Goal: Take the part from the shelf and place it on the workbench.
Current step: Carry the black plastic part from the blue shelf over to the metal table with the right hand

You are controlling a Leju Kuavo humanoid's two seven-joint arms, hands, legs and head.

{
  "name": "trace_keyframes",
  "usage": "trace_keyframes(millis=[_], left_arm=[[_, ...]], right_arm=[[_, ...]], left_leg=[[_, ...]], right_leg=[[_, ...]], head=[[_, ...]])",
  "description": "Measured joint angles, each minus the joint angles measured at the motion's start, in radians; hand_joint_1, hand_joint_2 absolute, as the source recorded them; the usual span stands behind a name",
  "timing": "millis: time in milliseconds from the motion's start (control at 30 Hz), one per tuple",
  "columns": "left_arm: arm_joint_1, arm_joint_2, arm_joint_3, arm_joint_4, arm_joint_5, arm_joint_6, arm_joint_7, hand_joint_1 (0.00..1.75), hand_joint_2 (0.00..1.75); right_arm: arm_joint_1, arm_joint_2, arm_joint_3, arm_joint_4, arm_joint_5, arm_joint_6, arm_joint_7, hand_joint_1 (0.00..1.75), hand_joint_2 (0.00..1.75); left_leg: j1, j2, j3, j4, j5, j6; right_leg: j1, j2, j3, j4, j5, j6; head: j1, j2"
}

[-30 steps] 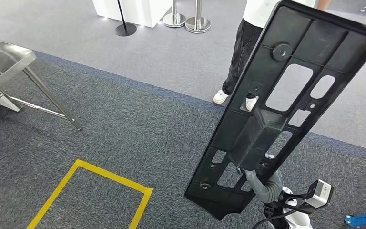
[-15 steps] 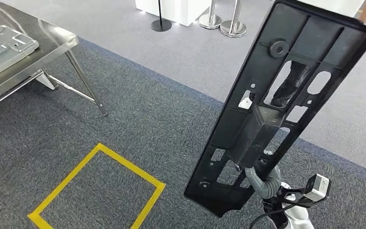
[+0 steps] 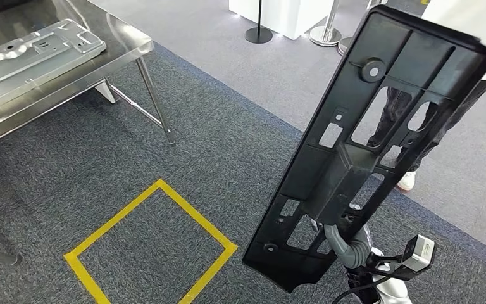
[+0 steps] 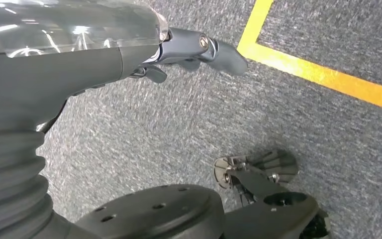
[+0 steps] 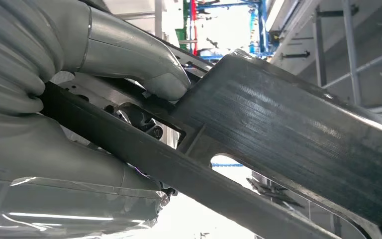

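Right wrist view shows the right hand (image 5: pixel 104 94) gripping the black part (image 3: pixel 367 149); left hand (image 4: pixel 179 50) hangs with fingers apart, holding nothing. The steel worktop (image 3: pixel 69 69) stands well left of the part, a person's legs (image 3: pixel 405 120) behind it.

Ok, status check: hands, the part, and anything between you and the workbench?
Right hand grips black part, held upright. Left hand hangs empty. Workbench ahead-left, carpet between. Person standing behind part.
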Motion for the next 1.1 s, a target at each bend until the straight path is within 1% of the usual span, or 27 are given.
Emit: trace_keyframes(millis=[33, 67, 100, 133, 167, 233, 267, 300, 367, 400, 433, 467, 500, 567, 600, 633, 700, 733, 767, 800, 833, 867, 933, 967, 1000, 1067, 1100], left_arm=[[0.000, 0.001, 0.000, 0.000, 0.000, 0.002, -0.002, 0.00, 1.75], [0.000, 0.002, 0.000, 0.000, 0.001, 0.003, -0.003, 0.00, 1.75], [-0.001, 0.003, 0.000, 0.000, 0.001, 0.004, -0.005, 0.00, 1.75], [-0.002, 0.004, 0.000, 0.000, 0.001, 0.005, -0.006, 0.00, 1.75], [-0.003, 0.005, 0.000, 0.000, 0.002, 0.006, -0.007, 0.00, 1.75], [-0.005, 0.005, 0.001, 0.000, 0.005, 0.008, -0.009, 0.00, 1.75], [-0.006, 0.006, 0.002, 0.000, 0.008, 0.009, -0.010, 0.00, 1.75], [-0.005, 0.007, 0.005, 0.000, 0.016, 0.012, -0.012, 0.00, 1.75], [-0.002, 0.009, 0.017, 0.000, 0.039, 0.019, -0.016, 0.00, 1.75], [-0.001, 0.010, 0.026, 0.000, 0.053, 0.022, -0.016, 0.00, 1.75], [-0.001, 0.010, 0.035, 0.000, 0.065, 0.025, -0.015, 0.00, 1.75], [-0.001, 0.010, 0.043, 0.000, 0.074, 0.027, -0.010, 0.00, 1.75], [0.000, 0.010, 0.051, 0.000, 0.081, 0.028, -0.001, 0.00, 1.75], [0.005, 0.011, 0.066, 0.000, 0.087, 0.030, 0.019, 0.00, 1.75], [0.006, 0.012, 0.071, 0.000, 0.088, 0.031, 0.028, 0.00, 1.75], [0.006, 0.013, 0.074, 0.000, 0.088, 0.032, 0.036, 0.00, 1.75], [0.004, 0.014, 0.078, 0.000, 0.087, 0.035, 0.048, 0.00, 1.75], [0.003, 0.014, 0.080, 0.000, 0.086, 0.036, 0.052, 0.00, 1.75], [0.004, 0.014, 0.081, 0.000, 0.086, 0.037, 0.054, 0.00, 1.75], [0.005, 0.014, 0.083, 0.000, 0.086, 0.037, 0.056, 0.00, 1.75], [0.006, 0.014, 0.084, 0.000, 0.086, 0.037, 0.057, 0.00, 1.75], [0.006, 0.014, 0.086, 0.000, 0.086, 0.037, 0.058, 0.00, 1.75], [0.006, 0.014, 0.090, 0.000, 0.085, 0.037, 0.058, 0.00, 1.75], [0.005, 0.014, 0.091, 0.000, 0.085, 0.037, 0.058, 0.00, 1.75], [0.005, 0.014, 0.093, 0.000, 0.085, 0.038, 0.058, 0.00, 1.75], [0.007, 0.015, 0.096, 0.000, 0.085, 0.038, 0.058, 0.00, 1.75], [0.009, 0.016, 0.097, 0.000, 0.085, 0.038, 0.058, 0.00, 1.75]], right_arm=[[0.001, 0.000, 0.000, -0.001, -0.002, 0.000, 0.000, 1.75, 1.75], [0.002, 0.000, 0.000, -0.002, -0.004, 0.000, 0.000, 1.75, 1.75], [0.003, 0.000, 0.000, -0.004, -0.005, 0.000, 0.000, 1.75, 1.75], [0.004, 0.000, 0.001, -0.007, -0.006, 0.000, 0.000, 1.75, 1.75], [0.007, -0.001, 0.001, -0.008, -0.006, 0.001, 0.000, 1.75, 1.75], [0.014, -0.003, 0.001, -0.010, -0.006, 0.002, 0.000, 1.75, 1.75], [0.016, -0.004, 0.001, -0.010, -0.005, 0.002, 0.000, 1.75, 1.75], [0.018, -0.004, 0.001, -0.010, -0.005, 0.002, 0.000, 1.75, 1.75], [0.019, -0.004, 0.001, -0.010, -0.006, 0.004, 0.000, 1.75, 1.75], [0.020, -0.004, 0.001, -0.010, -0.009, 0.007, 0.000, 1.75, 1.75], [0.020, -0.004, 0.001, -0.009, -0.013, 0.011, 0.000, 1.75, 1.75], [0.020, -0.004, 0.001, -0.008, -0.017, 0.016, 0.000, 1.75, 1.75], [0.019, -0.004, 0.001, -0.006, -0.020, 0.019, 0.000, 1.75, 1.75], [0.014, -0.004, 0.001, -0.001, -0.019, 0.022, 0.000, 1.75, 1.75], [0.011, -0.004, 0.001, 0.000, -0.017, 0.022, 0.000, 1.75, 1.75], [0.009, -0.003, 0.001, 0.001, -0.016, 0.022, 0.000, 1.75, 1.75], [0.006, -0.001, 0.001, 0.004, -0.015, 0.019, 0.000, 1.75, 1.75], [0.006, 0.000, 0.001, 0.006, -0.015, 0.018, 0.000, 1.75, 1.75], [0.006, 0.001, 0.001, 0.009, -0.015, 0.018, 0.000, 1.75, 1.75], [0.006, 0.001, 0.001, 0.011, -0.015, 0.018, 0.000, 1.75, 1.75], [0.006, 0.001, 0.001, 0.013, -0.015, 0.018, 0.000, 1.75, 1.75], [0.005, 0.001, 0.001, 0.014, -0.015, 0.018, 0.000, 1.75, 1.75], [0.003, 0.002, 0.001, 0.014, -0.015, 0.018, 0.000, 1.75, 1.75], [0.002, 0.003, 0.001, 0.014, -0.015, 0.018, 0.000, 1.75, 1.75], [0.002, 0.003, 0.001, 0.015, -0.015, 0.018, 0.000, 1.75, 1.75], [0.000, 0.004, 0.001, 0.016, -0.016, 0.018, 0.000, 1.75, 1.75], [-0.002, 0.004, 0.001, 0.016, -0.016, 0.018, 0.000, 1.75, 1.75]], left_leg=[[0.001, -0.006, -0.001, -0.001, 0.000, -0.006], [-0.001, 0.003, -0.004, 0.006, -0.006, -0.012], [-0.003, 0.022, -0.013, 0.025, -0.020, -0.017], [-0.004, 0.048, -0.030, 0.064, -0.045, -0.022], [-0.004, 0.079, -0.060, 0.126, -0.078, -0.025], [0.001, 0.107, -0.121, 0.253, -0.129, -0.031], [0.004, 0.113, -0.135, 0.282, -0.133, -0.033], [0.006, 0.117, -0.124, 0.265, -0.114, -0.034], [0.008, 0.136, -0.056, 0.136, -0.047, -0.032], [0.004, 0.159, -0.020, 0.068, -0.025, -0.027], [0.000, 0.176, 0.002, 0.022, -0.013, -0.021], [-0.003, 0.187, 0.011, 0.000, -0.012, -0.015], [-0.006, 0.188, 0.010, -0.004, -0.016, -0.009], [-0.004, 0.165, 0.010, -0.009, -0.012, 0.002], [-0.002, 0.154, 0.012, -0.012, -0.008, 0.008], [0.000, 0.144, 0.015, -0.016, -0.005, 0.014], [0.001, 0.121, 0.016, -0.018, 0.000, 0.021], [0.000, 0.109, 0.016, -0.018, 0.000, 0.023], [-0.001, 0.095, 0.016, -0.017, 0.000, 0.023], [-0.002, 0.082, 0.016, -0.016, 0.000, 0.023], [-0.002, 0.068, 0.017, -0.015, 0.000, 0.023], [-0.002, 0.054, 0.019, -0.014, -0.001, 0.022], [-0.002, 0.029, 0.018, -0.010, -0.003, 0.018], [-0.002, 0.019, 0.015, -0.008, -0.003, 0.013], [-0.001, 0.009, 0.010, -0.007, -0.003, 0.008], [0.001, -0.009, 0.004, -0.010, -0.001, -0.004], [0.001, -0.006, 0.002, -0.006, -0.005, -0.010]], right_leg=[[-0.001, -0.011, 0.002, -0.003, 0.001, -0.006], [-0.003, -0.022, 0.006, -0.009, 0.003, -0.012], [-0.005, -0.034, 0.010, -0.015, 0.004, -0.019], [-0.007, -0.047, 0.014, -0.020, 0.005, -0.024], [-0.004, -0.060, 0.016, -0.022, 0.004, -0.028], [-0.001, -0.089, 0.017, -0.021, 0.001, -0.031], [-0.001, -0.103, 0.018, -0.021, 0.000, -0.031], [-0.001, -0.115, 0.019, -0.020, -0.002, -0.030], [0.000, -0.135, 0.025, -0.019, -0.008, -0.025], [0.002, -0.144, 0.029, -0.018, -0.010, -0.022], [0.004, -0.152, 0.031, -0.017, -0.013, -0.018], [0.007, -0.160, 0.033, -0.016, -0.014, -0.013], [0.009, -0.168, 0.034, -0.017, -0.015, -0.008], [0.007, -0.181, 0.038, -0.017, -0.019, 0.004], [0.005, -0.167, 0.036, -0.008, -0.027, 0.010], [0.002, -0.145, 0.026, 0.018, -0.046, 0.015], [-0.001, -0.088, -0.032, 0.142, -0.110, 0.021], [-0.002, -0.076, -0.070, 0.217, -0.139, 0.023], [-0.001, -0.071, -0.101, 0.273, -0.153, 0.023], [-0.001, -0.070, -0.115, 0.290, -0.145, 0.023], [-0.001, -0.068, -0.107, 0.262, -0.116, 0.021], [-0.002, -0.060, -0.081, 0.198, -0.075, 0.017], [-0.004, -0.015, -0.020, 0.055, -0.011, 0.010], [-0.004, 0.002, -0.003, 0.012, 0.002, 0.007], [-0.004, 0.013, 0.003, -0.005, 0.003, 0.004], [-0.003, -0.003, 0.005, -0.010, 0.004, -0.004], [-0.004, -0.014, 0.008, -0.015, 0.006, -0.009]], head=[[0.000, 0.000], [0.000, 0.000], [0.000, 0.000], [0.000, 0.000], [0.000, 0.000], [0.000, 0.000], [0.000, 0.000], [0.000, 0.000], [0.000, 0.000], [0.000, 0.000], [0.000, 0.000], [0.000, 0.000], [0.000, 0.000], [0.000, 0.000], [0.000, 0.000], [0.000, 0.000], [0.000, 0.000], [0.000, 0.000], [0.000, 0.000], [0.000, 0.000], [0.000, 0.000], [0.000, 0.000], [0.000, 0.000], [0.000, 0.000], [0.000, 0.000], [0.000, 0.000], [0.000, 0.000]])
